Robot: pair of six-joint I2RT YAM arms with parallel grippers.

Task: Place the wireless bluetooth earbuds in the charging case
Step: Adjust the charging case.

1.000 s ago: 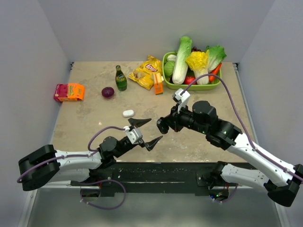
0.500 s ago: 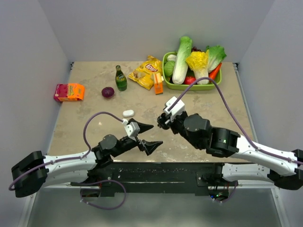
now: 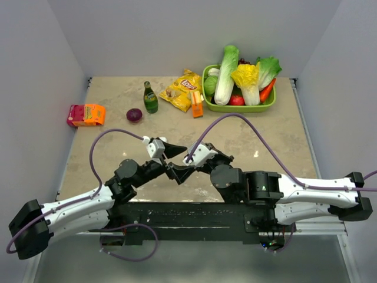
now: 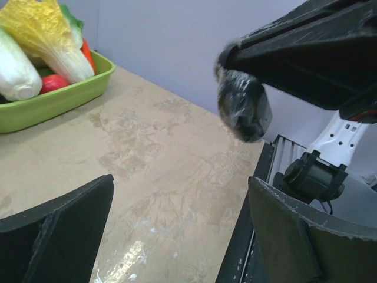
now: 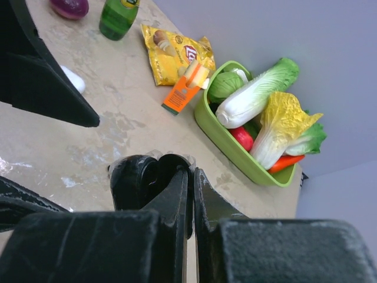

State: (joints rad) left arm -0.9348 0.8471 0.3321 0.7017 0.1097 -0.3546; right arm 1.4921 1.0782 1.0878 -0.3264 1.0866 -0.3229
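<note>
Both arms have risen a little near the centre: the shut right gripper [image 5: 191,174] now sits above and just beyond the wide-spread fingers of the left gripper [image 4: 181,183]; whether it pinches an earbud cannot be told. The white case [image 5: 73,79] peeks from behind a left finger. Bottle [image 3: 150,97], onion [image 3: 134,115], chips [image 3: 181,88] and basket [image 3: 238,108] stand along the top; the right of the table [image 3: 277,135] lies open.
</note>
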